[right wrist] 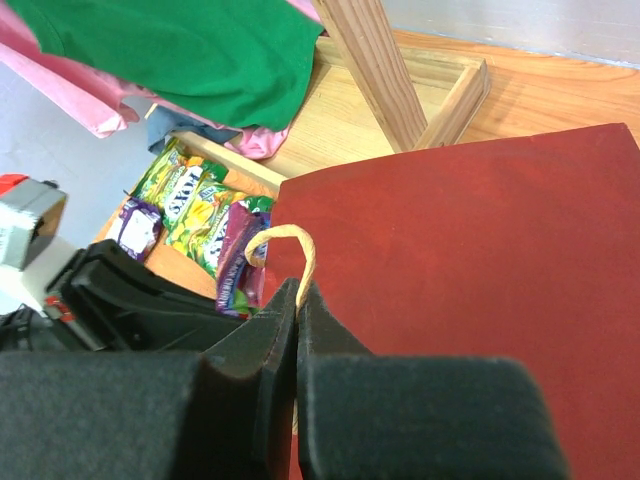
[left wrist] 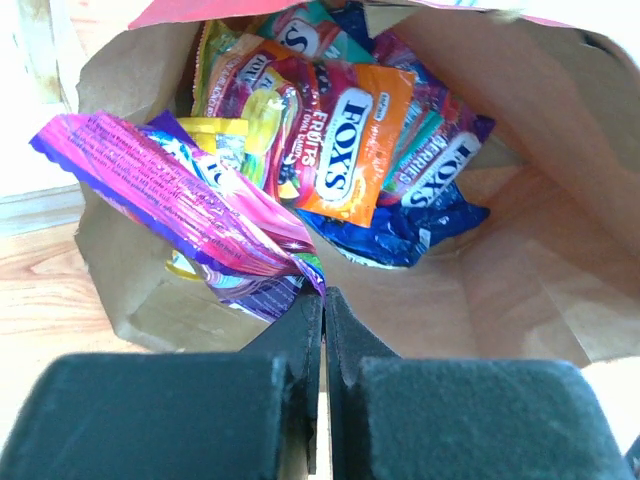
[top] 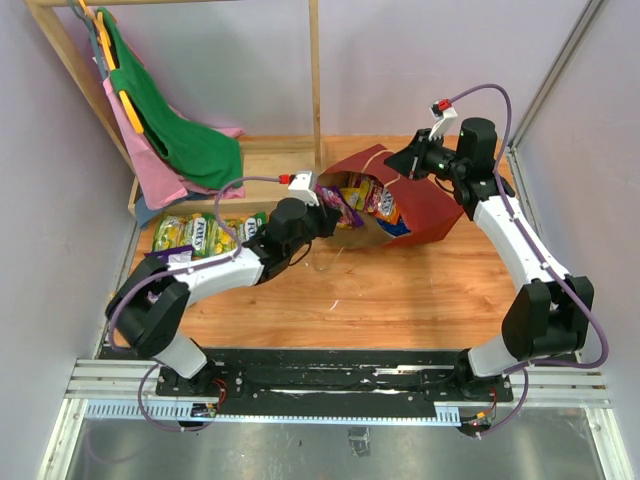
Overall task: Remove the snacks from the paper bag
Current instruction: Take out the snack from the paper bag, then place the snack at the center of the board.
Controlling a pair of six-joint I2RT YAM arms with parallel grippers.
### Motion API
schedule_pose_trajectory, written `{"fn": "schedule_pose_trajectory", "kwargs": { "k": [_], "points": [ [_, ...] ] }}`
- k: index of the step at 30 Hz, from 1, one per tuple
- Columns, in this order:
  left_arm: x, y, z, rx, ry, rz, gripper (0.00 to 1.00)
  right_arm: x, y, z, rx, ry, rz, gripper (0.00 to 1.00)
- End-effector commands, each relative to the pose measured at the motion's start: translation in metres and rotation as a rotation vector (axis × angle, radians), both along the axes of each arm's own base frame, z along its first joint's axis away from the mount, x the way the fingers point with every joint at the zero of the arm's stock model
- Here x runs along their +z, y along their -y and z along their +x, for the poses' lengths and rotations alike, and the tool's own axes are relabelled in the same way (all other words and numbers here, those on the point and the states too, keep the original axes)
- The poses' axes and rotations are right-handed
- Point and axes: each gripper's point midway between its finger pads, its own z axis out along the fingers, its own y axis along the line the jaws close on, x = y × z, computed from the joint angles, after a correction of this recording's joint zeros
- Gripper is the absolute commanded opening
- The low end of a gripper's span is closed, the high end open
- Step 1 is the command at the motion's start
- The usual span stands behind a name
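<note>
Your desk [top: 400,290] is a wooden top between pale walls. At its far left stands a wooden rack [top: 316,80] with a green cloth [top: 190,140] and a pink cloth [top: 150,170] hanging from it.

The paper bag [top: 425,205] lies on its side toward the far middle of the desk. It is dark red outside and brown inside, and its mouth is turned toward your left arm [top: 215,275].

Your right end effector [top: 403,163] sits at the bag's upper side. In the right wrist view its fingers are pinched together on the thin tan handle [right wrist: 292,236], which loops up just past the tips.

Inside the bag you see a heap of snacks [left wrist: 340,150]. Orange, red, yellow and purple packets lie over a blue bag [left wrist: 400,235] deeper in.

Your left end effector [left wrist: 322,305] is at the bag's mouth. Its jaws are closed to a narrow slit on the lower corner of a pink packet [left wrist: 180,190], which slants up and to the left from the tips at the mouth.

Outside the bag, a group of green and yellow packets [top: 195,235] lies on the desk near the foot of the rack, beyond your left arm. A small purple packet [right wrist: 135,222] lies just beside them.
</note>
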Motion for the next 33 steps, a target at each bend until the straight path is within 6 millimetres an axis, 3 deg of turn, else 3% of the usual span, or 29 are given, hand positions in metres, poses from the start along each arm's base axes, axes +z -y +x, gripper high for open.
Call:
{"fn": "schedule_pose_trajectory", "kwargs": {
  "k": [1, 5, 9, 11, 15, 18, 24, 33],
  "points": [
    [0.04, -0.008, -0.019, -0.054, 0.084, -0.007, 0.01, 0.012, 0.002, -0.004, 0.003, 0.04, 0.014, 0.01],
    [0.055, -0.019, -0.05, -0.129, 0.091, -0.034, 0.0, 0.016, 0.002, -0.005, 0.003, 0.047, 0.02, 0.01],
    [0.068, -0.041, -0.082, -0.15, 0.091, -0.058, 0.01, 0.017, 0.002, -0.008, 0.008, 0.049, 0.022, 0.01],
    [0.062, -0.059, -0.093, -0.123, 0.049, -0.027, 0.01, 0.02, 0.002, -0.01, 0.01, 0.056, 0.023, 0.01],
    [0.033, -0.095, -0.116, -0.074, -0.107, 0.065, 0.0, 0.026, 0.003, -0.013, 0.009, 0.073, 0.019, 0.01],
    [0.03, -0.119, -0.134, -0.039, -0.154, 0.032, 0.01, 0.028, 0.004, -0.014, 0.006, 0.084, 0.012, 0.01],
    [0.007, -0.174, -0.143, 0.079, -0.244, -0.046, 0.0, 0.03, 0.001, -0.014, 0.02, 0.081, 0.029, 0.01],
    [-0.034, -0.178, -0.135, 0.039, -0.418, -0.214, 0.01, 0.033, 0.004, -0.018, 0.018, 0.095, 0.013, 0.01]
  ]
}}
